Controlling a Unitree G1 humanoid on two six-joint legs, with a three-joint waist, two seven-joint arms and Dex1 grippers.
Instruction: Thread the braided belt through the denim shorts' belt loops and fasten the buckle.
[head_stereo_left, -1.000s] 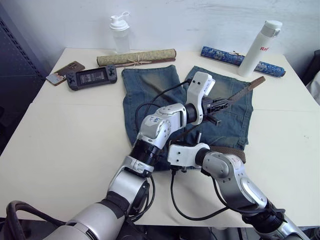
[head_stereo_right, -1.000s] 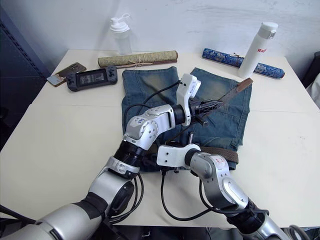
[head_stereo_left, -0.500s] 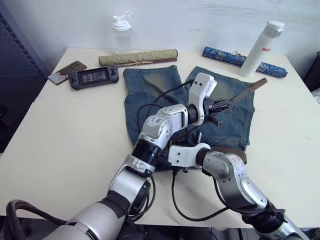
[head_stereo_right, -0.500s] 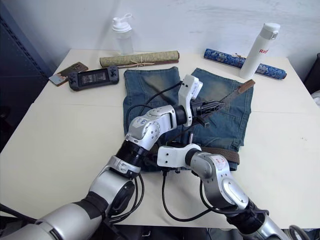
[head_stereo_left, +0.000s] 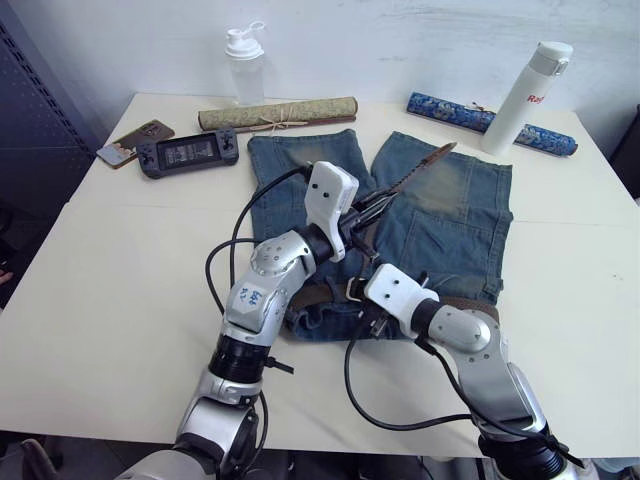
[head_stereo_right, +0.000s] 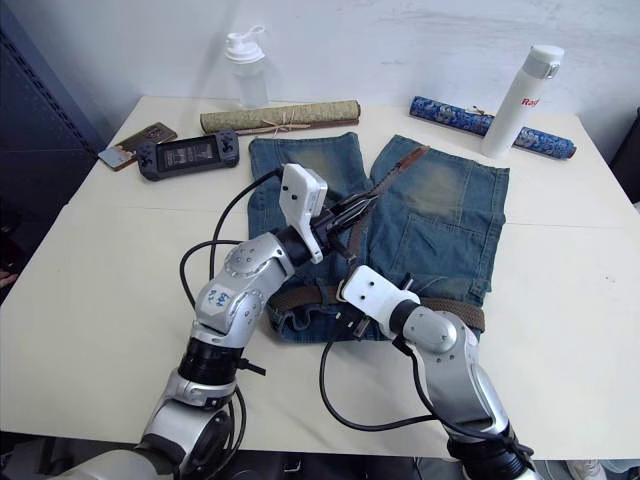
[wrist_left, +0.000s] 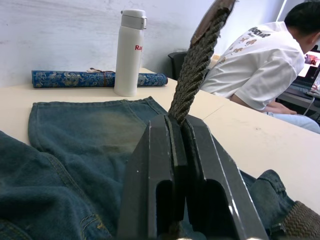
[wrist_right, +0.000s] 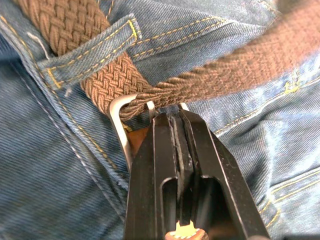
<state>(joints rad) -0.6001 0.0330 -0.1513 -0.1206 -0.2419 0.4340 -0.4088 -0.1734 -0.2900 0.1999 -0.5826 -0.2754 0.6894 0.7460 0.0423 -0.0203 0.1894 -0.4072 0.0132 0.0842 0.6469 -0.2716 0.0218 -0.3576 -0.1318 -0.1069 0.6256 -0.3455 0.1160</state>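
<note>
The denim shorts (head_stereo_left: 455, 225) lie flat on the table, waistband toward me. The braided belt (head_stereo_left: 470, 306) runs along the waistband under a belt loop (wrist_right: 90, 47) and passes through the silver buckle (wrist_right: 119, 117). My right gripper (wrist_right: 175, 116) is shut on the buckle's edge at the waistband's middle (head_stereo_left: 357, 290). My left gripper (head_stereo_left: 366, 214) is shut on the belt's free end, holding it raised over the shorts. The strap slants up from the buckle through the fingers (wrist_left: 200, 150), and its leather tip (head_stereo_left: 441, 151) points toward the far side.
Along the table's far edge stand a shaker bottle (head_stereo_left: 243, 62), a rolled tan mat (head_stereo_left: 277, 113), a blue patterned roll (head_stereo_left: 465, 112) and a white flask (head_stereo_left: 527, 92). A game console (head_stereo_left: 186, 153) and a phone (head_stereo_left: 130, 141) lie far left. A person in a white shirt (wrist_left: 260, 65) sits beyond the table.
My left gripper has swung left with the belt's free end, from over the right leg to the middle of the shorts. My right gripper has stayed at the buckle.
</note>
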